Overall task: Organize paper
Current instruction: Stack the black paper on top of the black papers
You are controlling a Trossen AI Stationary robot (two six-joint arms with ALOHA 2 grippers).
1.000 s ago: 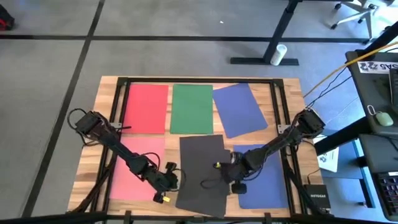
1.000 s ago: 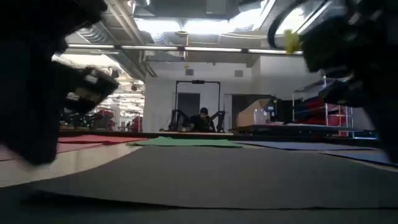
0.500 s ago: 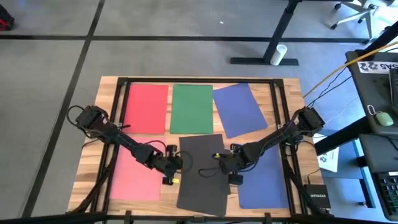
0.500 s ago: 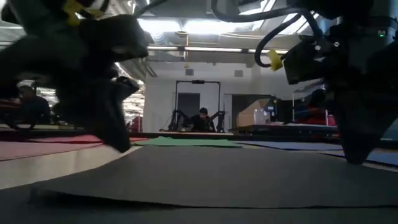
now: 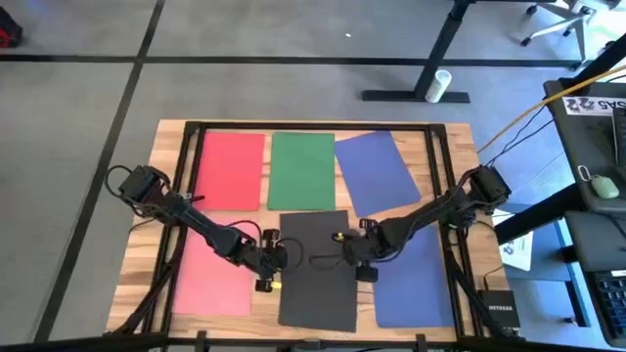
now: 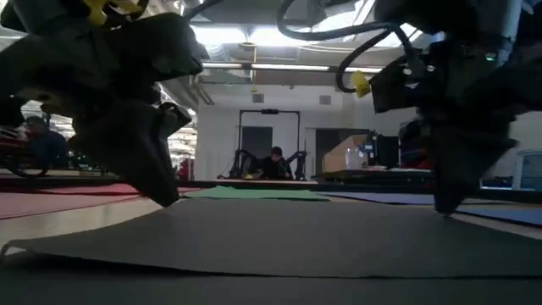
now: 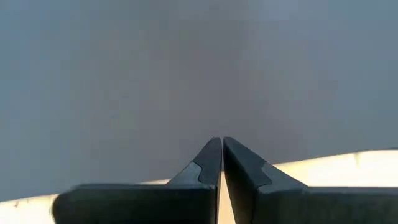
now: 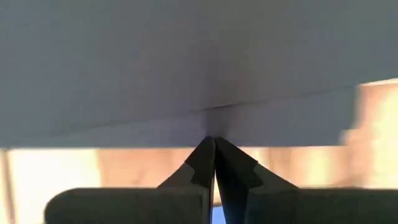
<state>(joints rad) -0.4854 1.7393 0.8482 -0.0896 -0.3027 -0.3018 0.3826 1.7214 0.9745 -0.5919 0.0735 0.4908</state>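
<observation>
A dark grey paper lies flat on another in the table's near middle. Its near left corner is slightly raised. A red sheet, a green one and a blue one lie side by side along the far edge. Pink paper lies near left, another blue sheet near right. My left gripper is shut at the grey sheet's left edge. My right gripper is shut near its right edge. My left gripper's shut fingertips rest on the grey sheet just inside its left edge, slanting down from the table's left. The sheet stays on the table. My right gripper's shut fingertips meet the grey sheet's right edge, slanting down from the right. The upper grey sheet's edge runs by them. Whether they pinch or only press, I cannot tell.
A black frame borders the wooden table top. Cables hang by both arms. Beyond the right edge stand a desk with a mouse and a small black box. A person sits far off in the room behind.
Both grippers have gone toward the table's far edge along the grey sheet's sides, the right one also toward the left. The sheet's near end has swung a little, so the sheet lies squarer to the table.
</observation>
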